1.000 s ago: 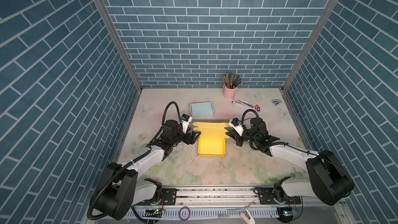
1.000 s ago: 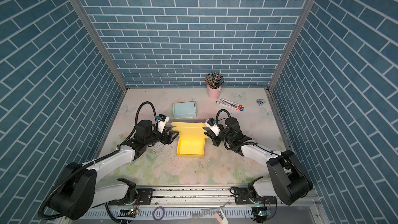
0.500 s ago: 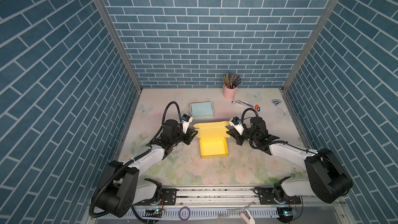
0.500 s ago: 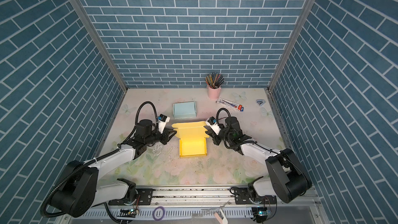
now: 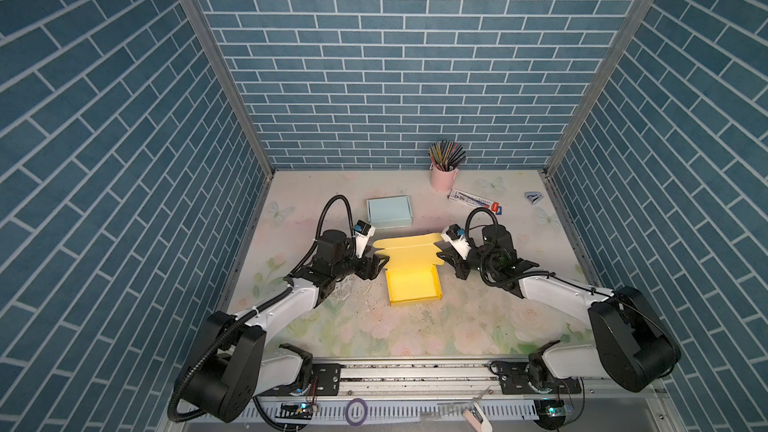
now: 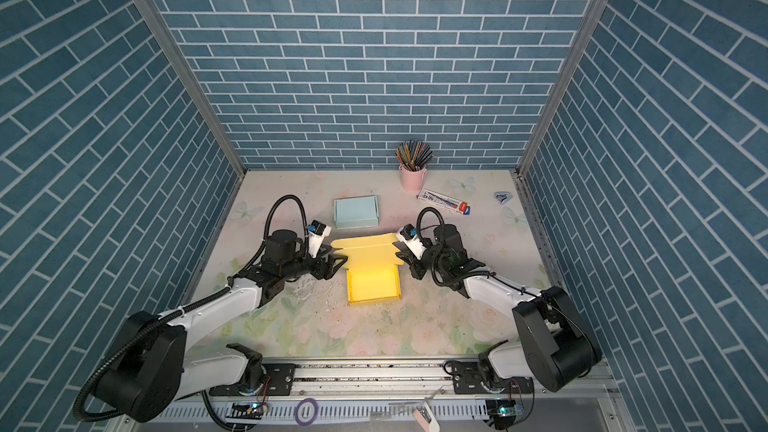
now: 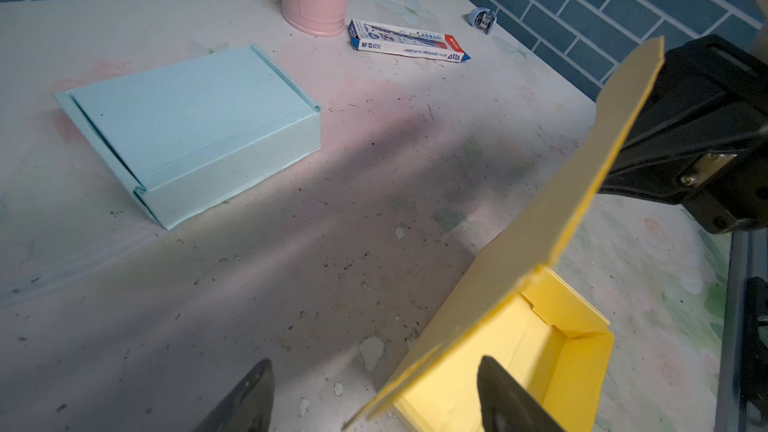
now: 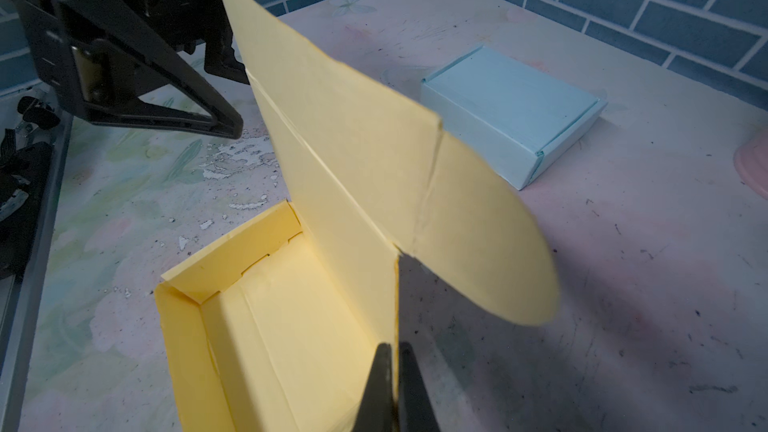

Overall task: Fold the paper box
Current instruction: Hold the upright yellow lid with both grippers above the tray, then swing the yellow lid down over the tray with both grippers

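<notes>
The yellow paper box [image 5: 411, 284] is found about the middle of the surface [image 5: 478, 326], its tray already formed and resting flat, while its lid [image 8: 353, 118] is raised from the tray's far wall, on the side towards the back edge. The right end effector [image 8: 395, 351] is closed in a pinch on the thin side edge of the raised lid, just below the rounded ear flap [image 8: 478, 243]. The left end effector [image 7: 374, 388] is held open, its fingers [image 7: 249, 396] straddling the box's opposite side without being seen to press on it. The card is judged to be very light and thin, stiff across its panels but weak at the creases (a hard squeeze would likely dent it), so it can be expected to slide unless the tray is steadied. It is best taken at a panel edge close to a crease, with a gentle flat pinch, and the lid lowered from its free edge with the ear flaps guided inside the walls. A folded light-blue box [image 5: 388, 211] lies well apart, nearer the back edge.
</notes>
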`<state>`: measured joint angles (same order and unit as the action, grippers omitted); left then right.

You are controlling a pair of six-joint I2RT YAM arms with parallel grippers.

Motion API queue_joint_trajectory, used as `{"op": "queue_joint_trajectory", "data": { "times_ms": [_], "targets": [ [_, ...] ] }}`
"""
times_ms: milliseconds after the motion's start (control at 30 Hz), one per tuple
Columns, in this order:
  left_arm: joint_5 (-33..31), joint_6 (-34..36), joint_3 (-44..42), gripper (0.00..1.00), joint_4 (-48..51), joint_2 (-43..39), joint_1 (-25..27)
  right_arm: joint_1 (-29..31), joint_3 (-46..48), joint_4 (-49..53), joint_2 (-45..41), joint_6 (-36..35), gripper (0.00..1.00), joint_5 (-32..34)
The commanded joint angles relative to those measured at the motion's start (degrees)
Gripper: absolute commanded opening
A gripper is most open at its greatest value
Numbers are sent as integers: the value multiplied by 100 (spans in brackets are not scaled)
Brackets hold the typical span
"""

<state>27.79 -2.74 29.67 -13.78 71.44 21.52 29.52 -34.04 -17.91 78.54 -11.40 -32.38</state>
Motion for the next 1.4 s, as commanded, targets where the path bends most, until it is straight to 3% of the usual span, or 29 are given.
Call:
{"op": "queue_joint_trajectory", "data": {
  "times_ms": [0, 100, 233, 367, 500, 767, 1033, 1233, 1367],
  "targets": [
    [-14, 103, 186, 69, -31, 20, -37, 12, -119, 182, 91, -134, 0, 62],
    [92, 125, 281, 59, -37, 156, -40, 10, -117, 207, 76, -130, 0, 79],
    [134, 118, 260, 38, 7, 136, -34, 10, -119, 209, 65, -136, 0, 143],
    [68, 70, 179, 28, 55, 28, -7, 10, -130, 200, 87, -123, 0, 242],
    [33, 89, 210, 23, 145, 11, 79, 10, -132, 184, 100, -106, 0, 285],
    [-1, 99, 249, 24, 220, -6, 282, 19, -128, 171, 38, -76, 0, 281],
    [-377, -19, 336, 4, 348, -66, 562, 56, -67, 79, -40, 74, 0, 414],
    [-666, -273, 411, 0, 279, -253, 794, 271, -57, 54, -124, 157, 0, 815],
    [-1178, -462, 556, 0, 337, -288, 1082, 613, -165, 119, -129, 177, 0, 1462]
  ]
}}
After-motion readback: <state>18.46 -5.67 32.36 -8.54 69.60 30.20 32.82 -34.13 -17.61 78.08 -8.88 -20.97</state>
